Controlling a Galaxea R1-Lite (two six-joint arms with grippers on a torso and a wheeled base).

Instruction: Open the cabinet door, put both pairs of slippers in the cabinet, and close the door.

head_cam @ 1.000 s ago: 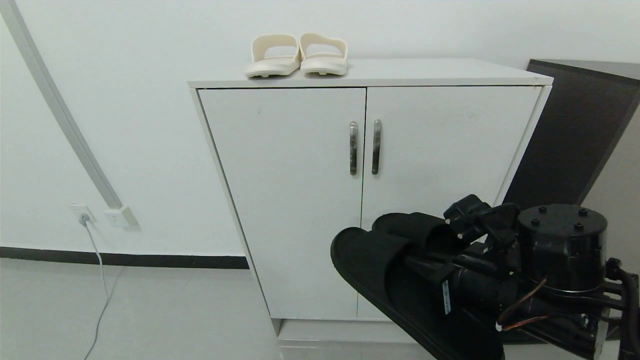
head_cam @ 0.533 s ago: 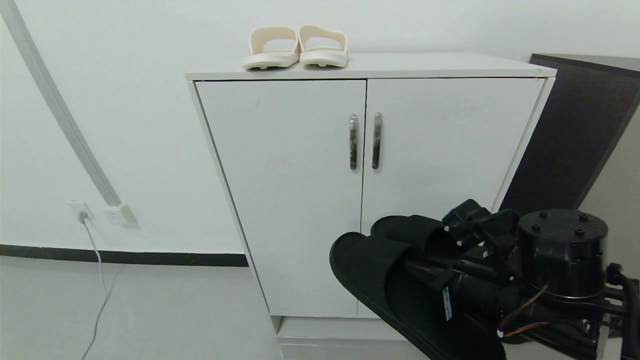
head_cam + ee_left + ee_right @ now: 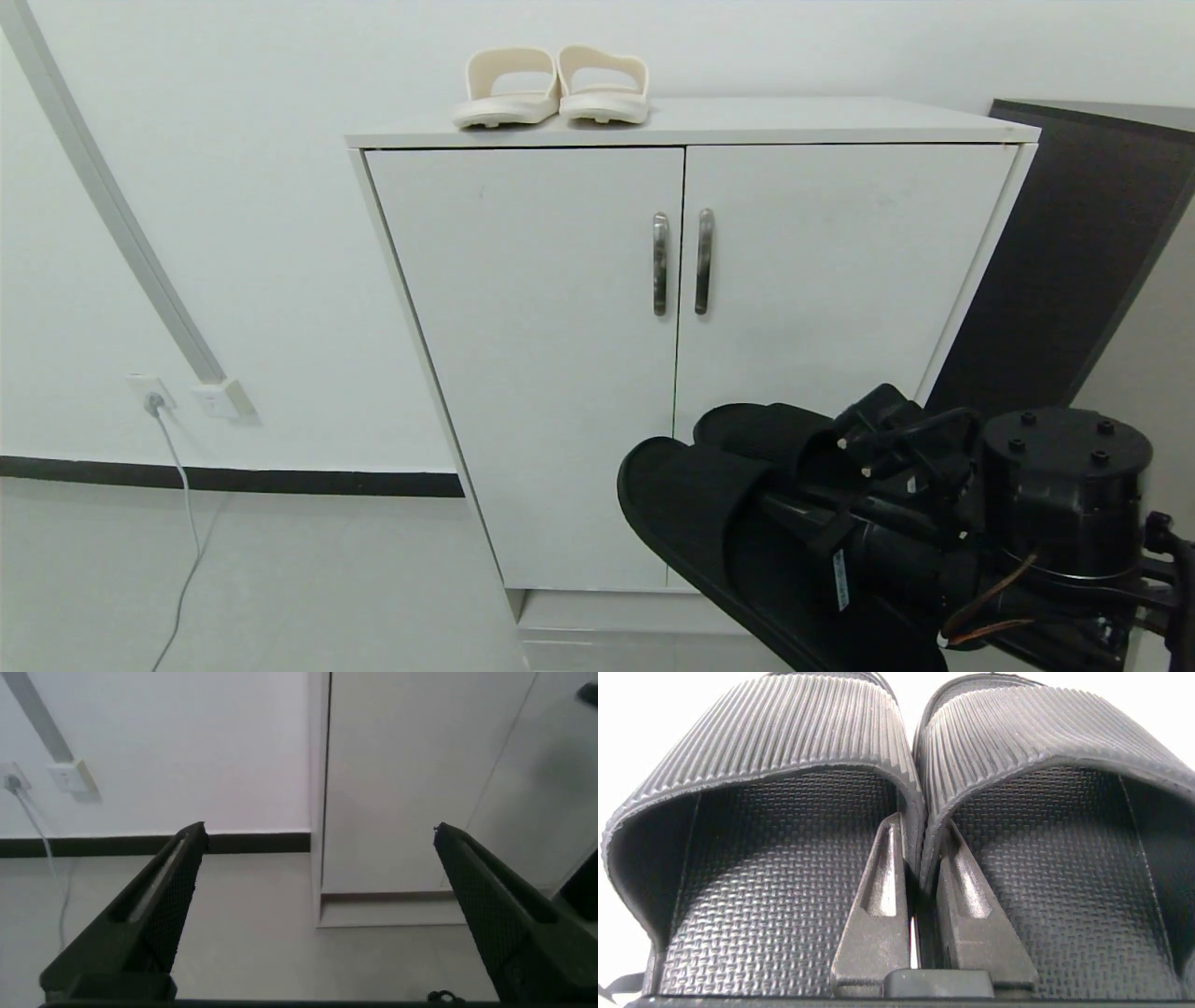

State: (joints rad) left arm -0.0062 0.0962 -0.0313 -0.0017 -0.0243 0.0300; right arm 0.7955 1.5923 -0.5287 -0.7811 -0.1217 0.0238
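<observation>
A white two-door cabinet (image 3: 560, 373) stands shut against the wall, its two metal handles (image 3: 661, 263) side by side at the centre. A cream pair of slippers (image 3: 553, 86) rests on its top, toward the left. My right gripper (image 3: 917, 863) is shut on a black pair of slippers (image 3: 719, 504), pinching the two inner straps (image 3: 920, 784) together; it holds them low in front of the right door. My left gripper (image 3: 318, 835) is open, low near the floor, facing the cabinet's lower left corner (image 3: 322, 917), with nothing between its fingers.
A dark cabinet (image 3: 1074, 252) stands right of the white one. On the wall at the left, a socket (image 3: 149, 397) has a grey cable (image 3: 187, 551) hanging to the floor, beside a slanted wall duct (image 3: 112, 205). Bare floor lies left of the cabinet.
The head camera has tilted a little, so the cabinet sits higher, nearer the frame top. My right arm with the black slippers has dropped slightly and drifted right. Doors remain shut.
</observation>
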